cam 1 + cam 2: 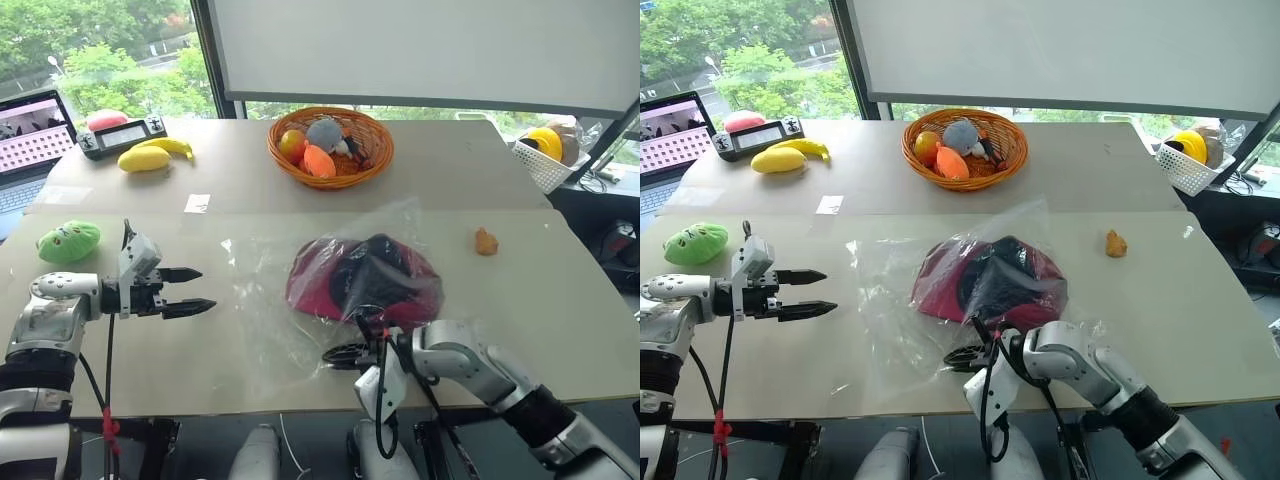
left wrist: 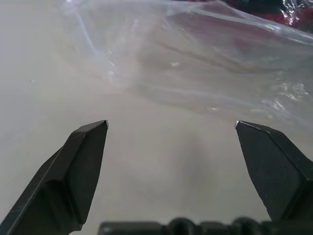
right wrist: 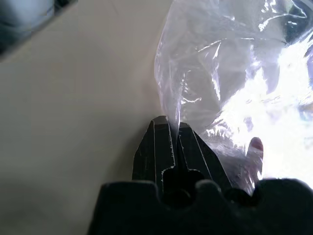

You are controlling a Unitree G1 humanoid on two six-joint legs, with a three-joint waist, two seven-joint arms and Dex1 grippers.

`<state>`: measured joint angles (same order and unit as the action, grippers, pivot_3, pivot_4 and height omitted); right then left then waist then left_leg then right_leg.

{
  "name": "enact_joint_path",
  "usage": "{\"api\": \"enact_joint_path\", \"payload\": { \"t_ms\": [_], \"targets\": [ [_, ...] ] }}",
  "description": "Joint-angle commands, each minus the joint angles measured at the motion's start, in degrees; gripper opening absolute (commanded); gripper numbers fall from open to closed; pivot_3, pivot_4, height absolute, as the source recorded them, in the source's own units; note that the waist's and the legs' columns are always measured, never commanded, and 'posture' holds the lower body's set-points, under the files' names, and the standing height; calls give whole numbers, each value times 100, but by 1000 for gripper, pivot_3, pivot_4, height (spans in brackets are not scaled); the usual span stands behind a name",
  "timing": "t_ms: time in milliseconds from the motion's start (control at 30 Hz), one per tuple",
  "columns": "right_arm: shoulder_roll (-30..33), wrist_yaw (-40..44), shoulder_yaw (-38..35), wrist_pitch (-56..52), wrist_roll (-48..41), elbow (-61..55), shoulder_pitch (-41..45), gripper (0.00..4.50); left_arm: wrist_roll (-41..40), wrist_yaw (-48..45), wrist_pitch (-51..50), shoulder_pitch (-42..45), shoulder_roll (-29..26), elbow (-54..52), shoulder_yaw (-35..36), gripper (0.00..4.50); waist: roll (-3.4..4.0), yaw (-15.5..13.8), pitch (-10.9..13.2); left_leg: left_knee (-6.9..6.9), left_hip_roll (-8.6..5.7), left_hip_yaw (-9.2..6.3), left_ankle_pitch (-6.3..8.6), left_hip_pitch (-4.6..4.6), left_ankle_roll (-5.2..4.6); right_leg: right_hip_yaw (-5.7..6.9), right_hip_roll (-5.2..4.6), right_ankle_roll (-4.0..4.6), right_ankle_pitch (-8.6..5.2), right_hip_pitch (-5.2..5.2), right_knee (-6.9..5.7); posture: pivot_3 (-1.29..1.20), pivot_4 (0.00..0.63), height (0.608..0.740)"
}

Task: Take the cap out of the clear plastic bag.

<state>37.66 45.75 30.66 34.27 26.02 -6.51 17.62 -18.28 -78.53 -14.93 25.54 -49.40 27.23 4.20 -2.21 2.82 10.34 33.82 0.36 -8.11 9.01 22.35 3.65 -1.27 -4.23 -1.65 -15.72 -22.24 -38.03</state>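
Left pincer (image 1: 205,290) held level above the pale matte table (image 1: 560,300), black pointed fingers spread wide, nothing between them, aimed at the clear plastic bag (image 1: 270,310). Bag: thin, colourless, crinkled film with shiny creases, lying flat mid-table. Cap (image 1: 365,280) inside it: soft dark red fabric dome, black lining showing, slumped. Right pincer (image 3: 168,128) at the near edge, fingers clamped tight on a pinched fold of the film.
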Motion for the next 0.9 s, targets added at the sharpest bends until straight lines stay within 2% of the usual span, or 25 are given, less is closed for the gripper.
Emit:
{"api": "enact_joint_path", "payload": {
  "t_ms": [33,233,267,300,367,400,467,500,567,600,667,733,833,900],
  "targets": [
    [72,367,-20,-660,-147,21,-231,65,-24,40,26,62,20,-127,62,4500,0,-17,0,0,0,2,4,0,0,-1,0,0,-4,0,0,0,150,733],
    [9,713,-772,-2885,-1092,-868,-590,65,46,70,69,290,161,-9,-42,4500,1,-65,1,7,0,4,7,0,-2,-1,0,0,-10,3,-2,0,150,733],
    [47,812,-843,-3206,-1250,-1053,-659,612,63,72,82,322,181,21,-57,4500,1,-83,1,12,0,4,6,2,-1,-1,-1,-1,-10,3,-2,0,150,733],
    [114,927,-882,-3455,-1352,-1243,-750,757,76,69,101,348,200,46,-70,4500,1,-86,1,17,1,5,6,6,-1,3,-3,-1,-10,4,-4,0,150,733],
    [220,1045,-936,-3804,-1426,-1533,-886,1374,97,73,122,401,242,91,-96,4500,1,-102,1,20,1,14,6,5,-1,1,-7,-2,-9,6,-4,0,150,733],
    [273,1115,-965,-4077,-1517,-1752,-991,1896,116,77,147,443,279,131,-122,4500,1,-105,1,20,2,15,6,5,-1,1,-7,-3,-10,6,-3,0,150,733],
    [335,1177,-993,-4420,-1620,-2064,-1114,2464,147,81,183,504,336,188,-157,4500,1,-120,1,17,2,16,6,6,-1,2,-7,-5,-13,4,-3,0,150,733],
    [341,1158,-1020,-4556,-1672,-2236,-1166,2924,162,76,200,541,378,211,-176,4500,1,-120,1,16,2,17,6,8,-1,2,-7,-7,-16,3,-2,0,150,733],
    [334,1112,-1133,-4877,-1811,-2547,-1259,3341,186,58,257,608,456,238,-214,4500,1,-119,1,15,2,21,7,13,-1,1,-9,-11,-19,0,-1,0,150,733],
    [367,1114,-1199,-5004,-1842,-2676,-1303,3828,198,61,284,641,487,257,-232,4500,1,-119,1,15,2,21,7,17,-1,1,-9,-12,-19,-2,0,0,150,733],
    [557,1209,-1479,-5376,-2011,-3007,-1400,4460,287,88,487,734,563,336,-309,4500,1,-119,1,16,2,21,8,30,-1,3,-9,-13,-20,-10,2,0,150,733],
    [691,1368,-1826,-6067,-2491,-3422,-1424,4460,399,117,712,832,648,405,-385,4500,1,-124,1,19,1,22,8,39,-1,4,-11,-14,-20,-15,3,0,150,733],
    [509,1364,-2510,-7572,-3615,-4028,-1016,4460,452,114,845,1018,788,485,-453,4500,0,-124,2,23,2,22,7,41,-1,6,-11,-14,-19,-16,2,0,150,733],
    [-14,1071,-2809,-8539,-4368,-4215,-308,4460,512,130,941,1181,895,596,-493,4500,-1,-78,2,26,3,22,7,39,-1,5,-10,-15,-19,-15,-1,0,150,733]
  ]
}}
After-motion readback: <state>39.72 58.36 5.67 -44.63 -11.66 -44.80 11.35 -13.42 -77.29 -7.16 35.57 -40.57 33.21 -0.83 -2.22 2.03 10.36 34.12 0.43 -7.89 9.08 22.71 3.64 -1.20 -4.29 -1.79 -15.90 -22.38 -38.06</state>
